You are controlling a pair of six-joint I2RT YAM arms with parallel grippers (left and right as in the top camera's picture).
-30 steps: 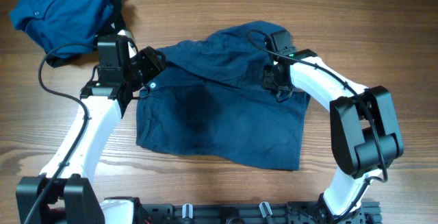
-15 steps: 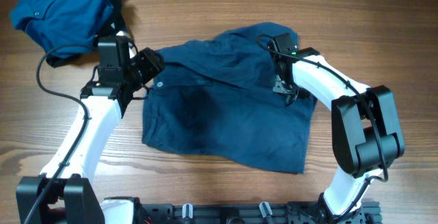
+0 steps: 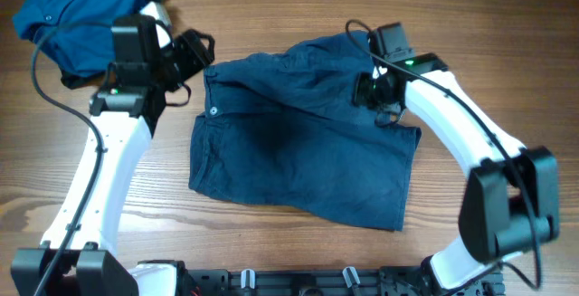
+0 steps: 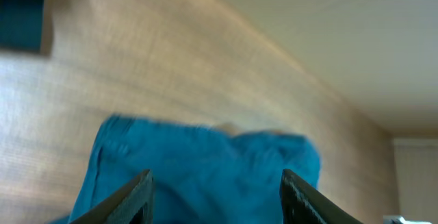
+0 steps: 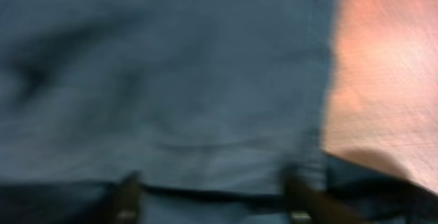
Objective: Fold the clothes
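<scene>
Atop table (image 3: 271, 6): one shorts (image 3: 298, 160), one shirt (image 3: 54, 15).

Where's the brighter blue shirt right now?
Overhead, the shirt lies bunched at the far-left corner of the table, just beyond the left gripper, apart from the navy shorts spread mid-table.

- The navy shorts (image 3: 298, 142) cover the middle of the desk (image 3: 271, 6); bare wood runs along the far edge and down both sides.
- The crumpled blue shirt (image 3: 72, 15) blocks the far left corner.
- The left pincer (image 3: 197, 52) hangs between shirt and shorts, narrowing that gap.
- The right arm (image 3: 452, 115) crosses above the shorts' right edge.
</scene>
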